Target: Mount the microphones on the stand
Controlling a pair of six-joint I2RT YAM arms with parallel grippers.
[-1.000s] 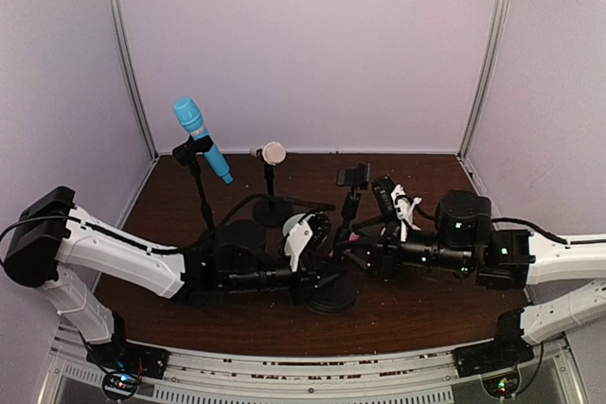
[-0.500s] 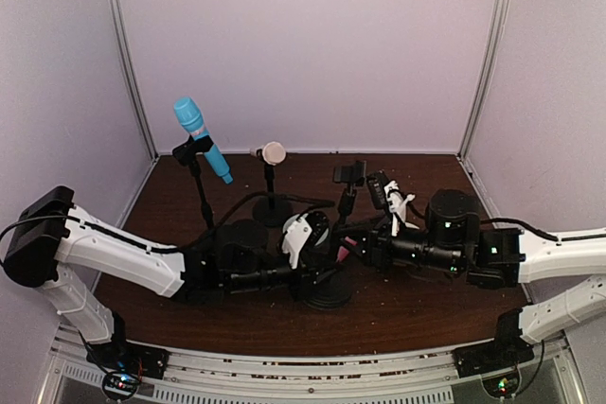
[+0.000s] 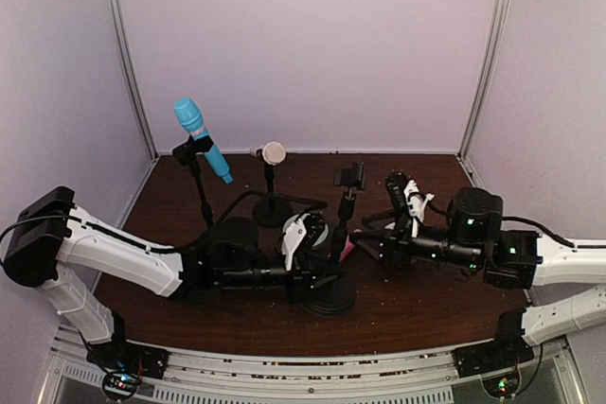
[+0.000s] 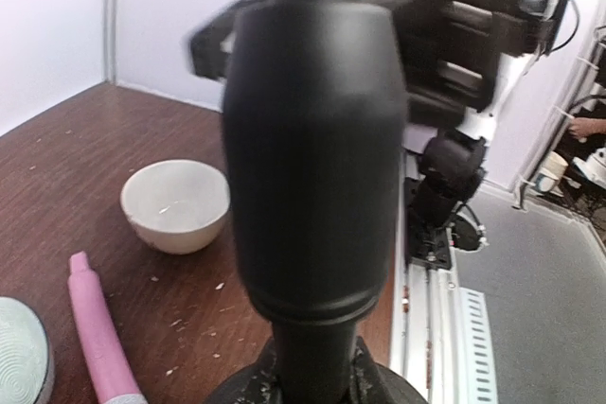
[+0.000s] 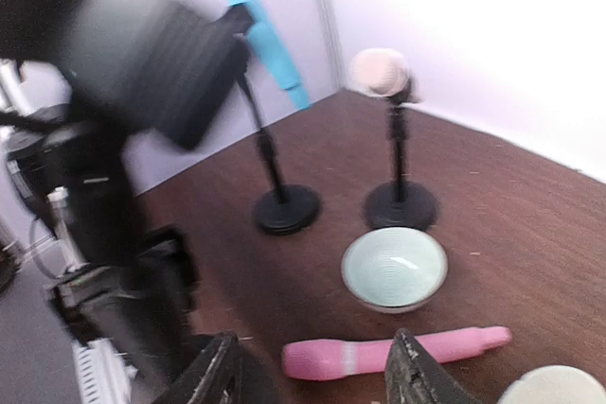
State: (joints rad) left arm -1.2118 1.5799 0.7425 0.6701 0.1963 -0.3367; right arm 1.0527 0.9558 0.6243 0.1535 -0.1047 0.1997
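The sky-blue microphone [image 3: 201, 139] sits in the clip of the left stand [image 3: 202, 191]. The cream microphone [image 3: 273, 152] sits on the short middle stand [image 3: 271, 198]. The pink microphone [image 5: 388, 352] lies flat on the table and shows in the top view [image 3: 347, 249] beside the third stand [image 3: 343, 224]. That stand's clip [image 3: 351, 177] is empty. My left gripper [image 3: 325, 273] is shut on the third stand's pole [image 4: 312, 186], low near its base. My right gripper [image 5: 317, 376] is open just above the pink microphone, which lies crosswise beyond the fingers.
A pale green bowl [image 5: 394, 269] stands just beyond the pink microphone. A cream bowl [image 4: 176, 205] stands close by. White side and back walls enclose the brown table [image 3: 426, 309]. The table's near edge has a metal rail [image 3: 284, 366].
My right arm came in toward the third stand, then drew back to the right. The left arm still holds the stand, which has barely moved.
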